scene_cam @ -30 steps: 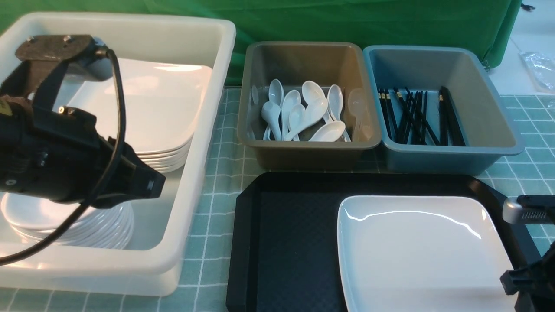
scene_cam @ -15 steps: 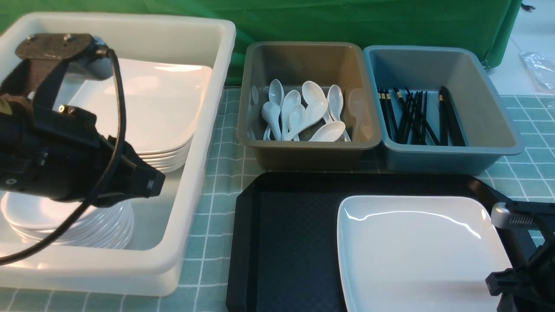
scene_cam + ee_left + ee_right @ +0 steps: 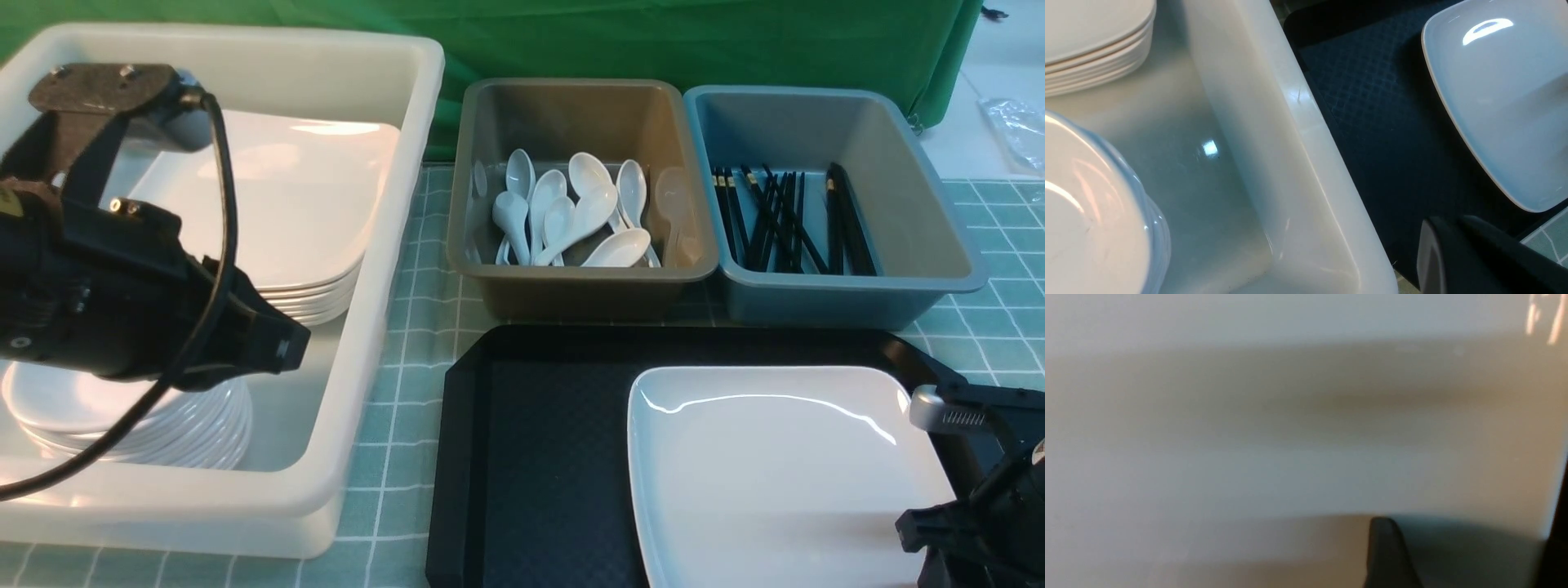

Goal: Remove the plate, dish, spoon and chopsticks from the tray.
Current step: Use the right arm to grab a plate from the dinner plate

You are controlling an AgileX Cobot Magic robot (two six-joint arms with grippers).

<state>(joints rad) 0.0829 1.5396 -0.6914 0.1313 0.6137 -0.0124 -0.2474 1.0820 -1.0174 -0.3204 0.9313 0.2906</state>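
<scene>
A: One plate [image 3: 775, 465] sits on the tray [image 3: 539, 457], toward its 3 o'clock side.
B: Glossy, stiff, breakable, probably slippery. I'd pinch its raised rim at 3 o'clock, where the right gripper [image 3: 910, 465] hovers, jaws apart.
A: Left gripper [image 3: 282, 347]?
B: Closed on nothing, over the white tub [image 3: 392, 245] at 9 o'clock.

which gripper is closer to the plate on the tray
Right. The right gripper sits at the right edge of the plate, fingers apart. The left gripper hangs over the white tub, left of the tray, well away from the plate.
</scene>
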